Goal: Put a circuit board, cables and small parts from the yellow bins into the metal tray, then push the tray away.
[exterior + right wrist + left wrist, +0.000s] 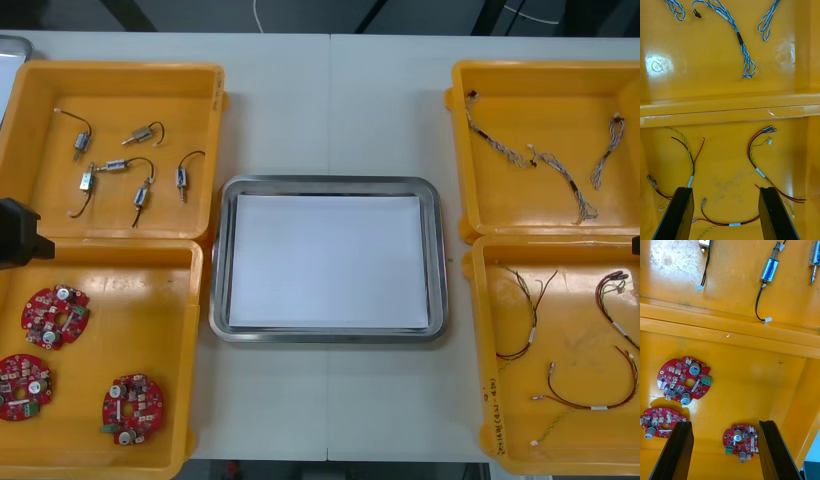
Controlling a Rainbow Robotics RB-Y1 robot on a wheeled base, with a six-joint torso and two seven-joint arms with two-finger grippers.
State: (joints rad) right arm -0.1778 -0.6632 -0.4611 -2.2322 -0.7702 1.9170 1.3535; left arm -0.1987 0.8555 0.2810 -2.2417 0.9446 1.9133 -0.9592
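Observation:
The metal tray, white inside, lies at the table's middle with nothing in it. Three round red circuit boards rest in the near left yellow bin. My left gripper hangs open above that bin, with one circuit board between its fingers and well below them. Over the near right yellow bin my right gripper is open too, above the red and yellow cables. Both arms show as dark shapes at the front view's side edges.
The far left yellow bin holds several small metal parts with black leads. Twisted blue and white cables lie in the far right yellow bin. Bare table surrounds the tray, beyond it and in front.

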